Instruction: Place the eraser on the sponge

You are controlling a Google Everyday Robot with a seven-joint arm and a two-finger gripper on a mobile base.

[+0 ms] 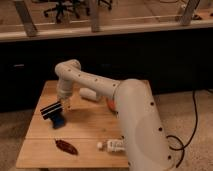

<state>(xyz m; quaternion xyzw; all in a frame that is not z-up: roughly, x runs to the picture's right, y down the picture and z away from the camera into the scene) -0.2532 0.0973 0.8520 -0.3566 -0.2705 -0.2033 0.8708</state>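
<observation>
The eraser, a flat black block with pale stripes along its edge, sits tilted at the left side of the wooden table. Its lower right end rests over the sponge, a small dark-blue block that shows just beneath it. My gripper hangs from the white arm and comes down right at the eraser's right end, touching or nearly touching it. The sponge's upper part is hidden by the eraser.
A reddish-brown oval object lies near the front left. A white bottle lies on its side at the front. A white object sits at the back, an orange one beside the arm. The robot's white body covers the table's right side.
</observation>
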